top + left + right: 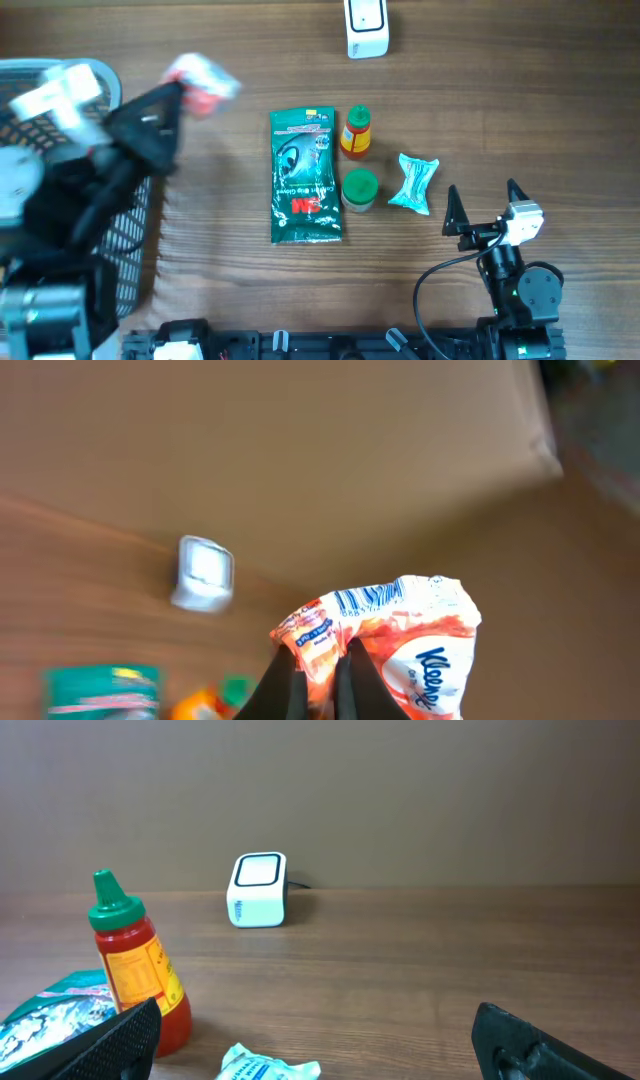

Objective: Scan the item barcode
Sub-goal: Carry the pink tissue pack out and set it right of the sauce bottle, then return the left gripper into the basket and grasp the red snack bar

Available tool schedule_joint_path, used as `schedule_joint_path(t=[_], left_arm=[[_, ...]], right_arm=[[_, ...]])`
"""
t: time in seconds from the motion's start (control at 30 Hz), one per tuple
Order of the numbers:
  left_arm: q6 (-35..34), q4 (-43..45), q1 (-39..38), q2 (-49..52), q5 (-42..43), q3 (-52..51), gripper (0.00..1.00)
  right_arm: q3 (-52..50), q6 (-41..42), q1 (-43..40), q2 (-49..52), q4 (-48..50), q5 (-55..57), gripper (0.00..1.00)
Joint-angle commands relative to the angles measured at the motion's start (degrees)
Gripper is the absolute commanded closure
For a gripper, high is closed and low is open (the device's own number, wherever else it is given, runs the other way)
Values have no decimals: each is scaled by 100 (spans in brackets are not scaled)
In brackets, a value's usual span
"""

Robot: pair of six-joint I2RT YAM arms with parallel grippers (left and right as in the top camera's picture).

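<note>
Background from my cams:

- Table (520, 80): brown wood-grain top with fine streaks running left-right in overhead. It fills the whole overhead frame, so I can't see the floor or the table's edges from there.
- Wall (420, 800): flat, plain tan-brown surface directly behind the table. In my right wrist view it meets the tabletop in a straight horizontal line.
- My left wrist view is motion-blurred. It shows the same tan surface ending at a pale slanted edge (545, 455) at upper right. Beyond that it's dark, and I can't tell what's there.
- Light: even and soft. Shadows on the wood are short with fuzzy edges. The tabletop finish looks matte.
</note>
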Motion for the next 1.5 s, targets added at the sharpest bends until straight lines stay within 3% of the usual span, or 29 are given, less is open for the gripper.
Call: schedule_joint_path(t=[0.0, 0.13, 0.27, 0.37, 0.47, 0.5, 0.67, 0.8, 0.87, 1.03, 1.2, 1.3, 1.47], left_arm=[[706, 385, -1464, 656, -284, 4, 96], [828, 984, -2997, 2109, -752, 4, 96], [758, 1598, -3681, 3279, -750, 4, 96], [328, 1965, -4155, 4050, -1003, 4, 96], [-400, 1921, -4564, 4546, -2208, 4, 96], [-787, 1812, -4739, 4728, -2951, 4, 96], [-1025, 1467, -5077, 5252, -4953, 4, 96], [-1025, 1399, -5090, 5689, -5073, 4, 96], [-1021, 1405, -5115, 5698, -5073, 7, 91], [-669, 1368, -5108, 5099, -5077, 7, 68], [-44, 962, -5064, 3829, -5163, 9, 71], [-31, 636, -4885, 3023, -5451, 9, 78], [-31, 125, -4325, 1604, -6330, 9, 77]], right_arm=[[-7, -59, 24, 2, 20, 55, 0], [-7, -59, 24, 2, 20, 55, 0], [-7, -59, 24, 2, 20, 55, 0], [-7, -59, 24, 2, 20, 55, 0], [-7, -59, 24, 2, 20, 55, 0], [-7, -59, 24, 2, 20, 55, 0], [-7, -59, 24, 2, 20, 55, 0], [-7, -59, 24, 2, 20, 55, 0], [-7, -59, 24, 2, 20, 55, 0], [-7, -61, 24, 2, 20, 55, 0], [-7, -59, 24, 2, 20, 55, 0], [-7, -61, 24, 2, 20, 55, 0], [-7, -59, 24, 2, 20, 55, 0]])
